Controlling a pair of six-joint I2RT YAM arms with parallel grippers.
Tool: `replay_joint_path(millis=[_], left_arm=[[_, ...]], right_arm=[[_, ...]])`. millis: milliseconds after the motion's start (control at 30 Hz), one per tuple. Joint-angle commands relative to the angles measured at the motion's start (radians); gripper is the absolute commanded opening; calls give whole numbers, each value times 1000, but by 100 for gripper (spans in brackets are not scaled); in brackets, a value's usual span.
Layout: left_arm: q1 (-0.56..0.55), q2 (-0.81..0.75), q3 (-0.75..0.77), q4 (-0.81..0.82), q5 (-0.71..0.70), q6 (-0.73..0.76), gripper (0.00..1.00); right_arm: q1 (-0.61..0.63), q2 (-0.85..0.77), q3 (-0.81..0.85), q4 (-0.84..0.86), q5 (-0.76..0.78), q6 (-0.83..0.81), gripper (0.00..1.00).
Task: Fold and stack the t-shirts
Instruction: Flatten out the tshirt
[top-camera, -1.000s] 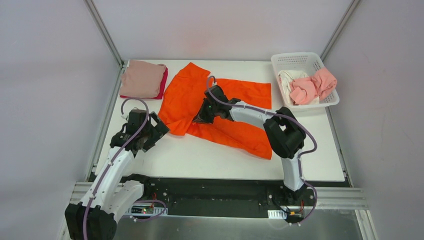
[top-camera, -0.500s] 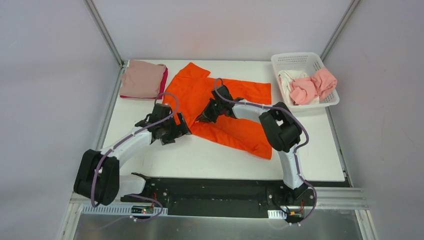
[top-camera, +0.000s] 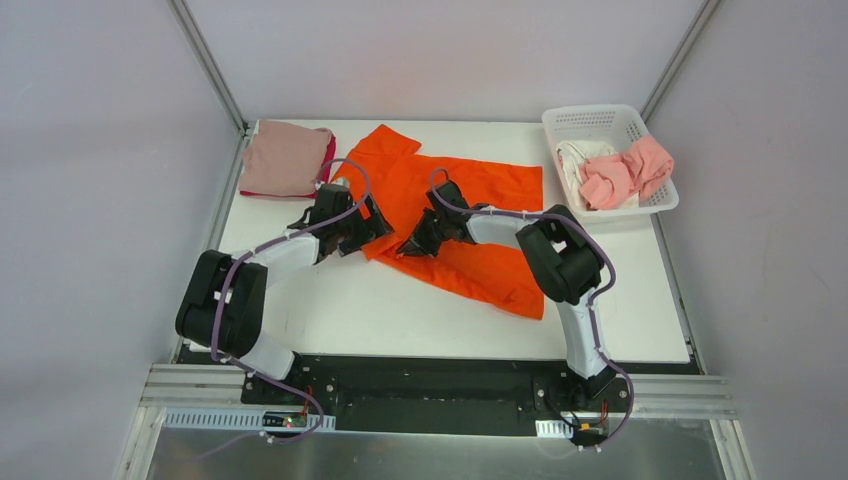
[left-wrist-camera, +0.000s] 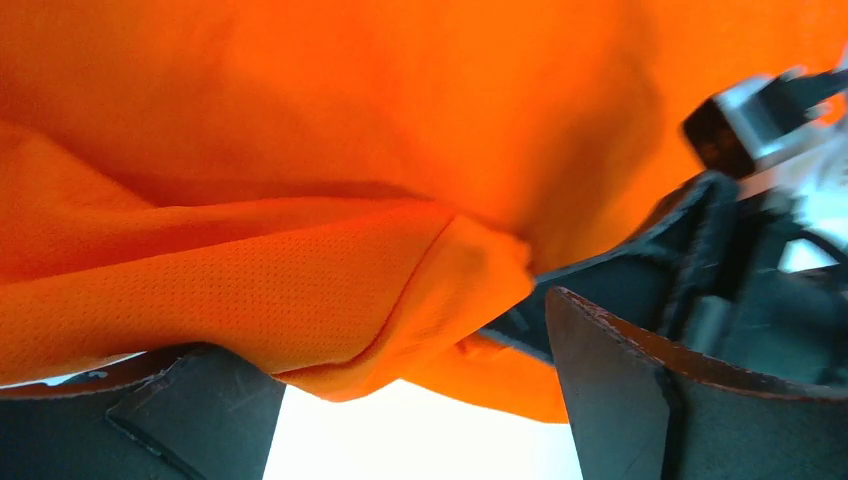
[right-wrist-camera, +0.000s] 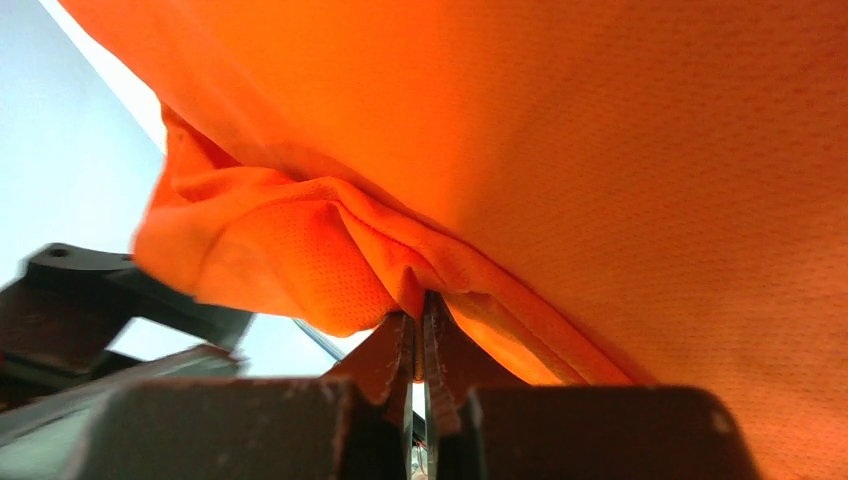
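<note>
Spreading stage: we had right gripper (top-camera: 412, 245) clamped on orange t-shirt (top-camera: 485, 185); left gripper (top-camera: 370, 230) gaped astride it, closing due next.

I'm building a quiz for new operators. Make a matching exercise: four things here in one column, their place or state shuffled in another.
1. left gripper
2. right gripper
3. dusty pink t-shirt
4. white basket

A. far right, holding a salmon pink t-shirt
B. shut on the orange t-shirt
C. folded, far left corner
D. open at the orange t-shirt's edge

Pairs: 1-D, 2-B, 3-C, 4-A
</note>
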Motion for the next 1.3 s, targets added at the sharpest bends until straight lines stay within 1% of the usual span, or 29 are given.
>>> replay_joint_path(millis=[0, 133, 167, 267, 400, 533, 600, 700, 867, 933, 1067, 1200, 1267], left_arm=[[13, 24, 151, -28, 66, -3, 90], [19, 89, 287, -209, 120, 22, 90], [22, 103, 311, -237, 149, 30, 89], [25, 138, 359, -292, 174, 34, 89], [25, 238, 435, -294, 167, 39, 89], [27, 324, 504, -294, 85, 46, 89], [27, 329, 515, -295, 69, 56, 89], [27, 301, 509, -293, 95, 71, 89], [25, 169, 433, -250, 147, 90, 92], [26, 147, 435, -235, 165, 81, 95], [27, 224, 525, -237, 236, 77, 95], [30, 327, 631, -300, 184, 123, 94], [32, 335, 649, -335, 152, 148, 94]], right_arm=[[-8, -67, -13, 11, -16, -20, 0], [-15, -71, -16, 1, -13, -37, 0], [-18, -71, -14, -4, -13, -44, 0], [-21, -76, -16, -9, -10, -54, 0], [-23, -82, -19, -7, -4, -72, 0], [-24, -91, -26, -8, 15, -80, 0], [-25, -97, -29, -8, 18, -85, 0], [-27, -105, -33, -11, 16, -96, 0], [-28, -112, -42, -12, 16, -106, 0], [-28, -112, -47, -11, 15, -107, 0], [-28, -112, -50, 0, 9, -102, 0], [-29, -118, -48, 6, 12, -98, 0], [-30, -121, -49, 7, 13, -97, 0]])
